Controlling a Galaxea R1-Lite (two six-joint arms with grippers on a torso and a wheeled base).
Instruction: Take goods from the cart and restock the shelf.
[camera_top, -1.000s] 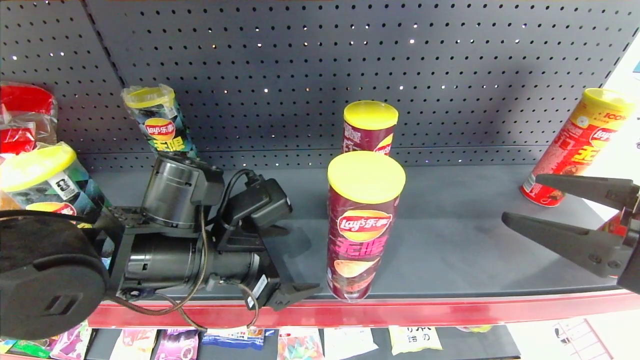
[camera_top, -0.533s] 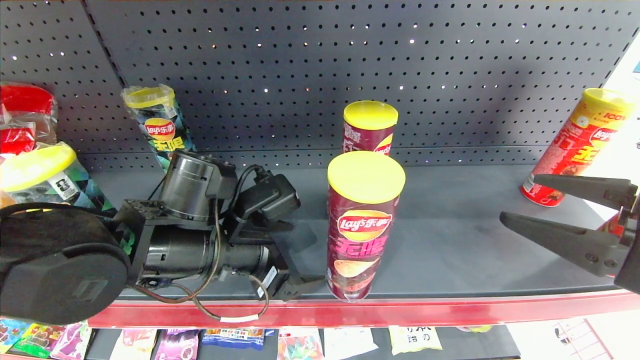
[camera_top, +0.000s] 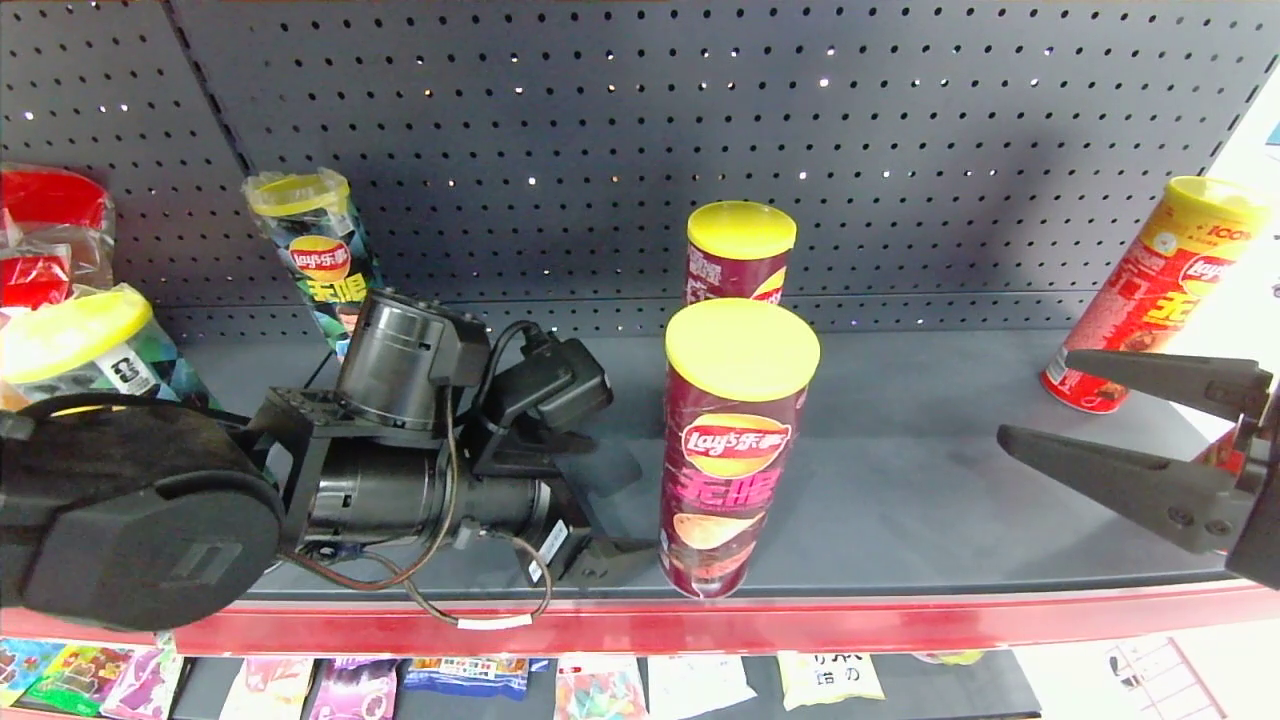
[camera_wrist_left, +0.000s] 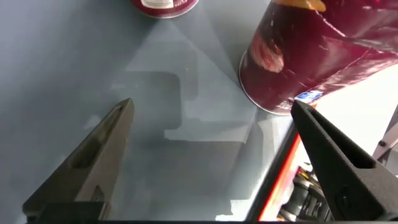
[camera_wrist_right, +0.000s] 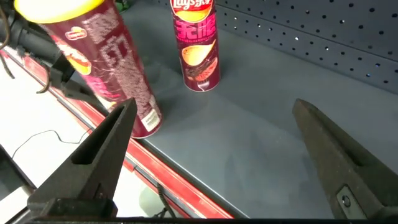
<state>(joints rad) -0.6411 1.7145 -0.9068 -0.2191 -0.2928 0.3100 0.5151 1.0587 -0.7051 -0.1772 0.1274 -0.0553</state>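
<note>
A maroon chip can (camera_top: 735, 450) with a yellow lid stands at the shelf's front edge, leaning slightly right; it also shows in the wrist views (camera_wrist_left: 292, 68) (camera_wrist_right: 99, 62). A second maroon can (camera_top: 738, 255) (camera_wrist_right: 198, 43) stands upright behind it, near the pegboard. My left gripper (camera_top: 625, 510) (camera_wrist_left: 212, 106) lies low on the shelf just left of the front can. It is open and holds nothing, and one fingertip (camera_wrist_left: 301, 115) is at the can's base. My right gripper (camera_top: 1040, 398) (camera_wrist_right: 214, 106) hangs open and empty at the right, well apart from both cans.
A red can (camera_top: 1160, 290) leans at the far right of the grey shelf (camera_top: 900, 480). Green-black cans (camera_top: 320, 250) (camera_top: 90, 350) and a red-lidded package (camera_top: 40, 230) stand at the left. The shelf has a red front lip (camera_top: 800, 620). Snack packets (camera_top: 600, 685) lie on the shelf below.
My left arm has moved right, up to the front maroon can's base. The can has shifted slightly to the right. The right gripper has barely moved.
</note>
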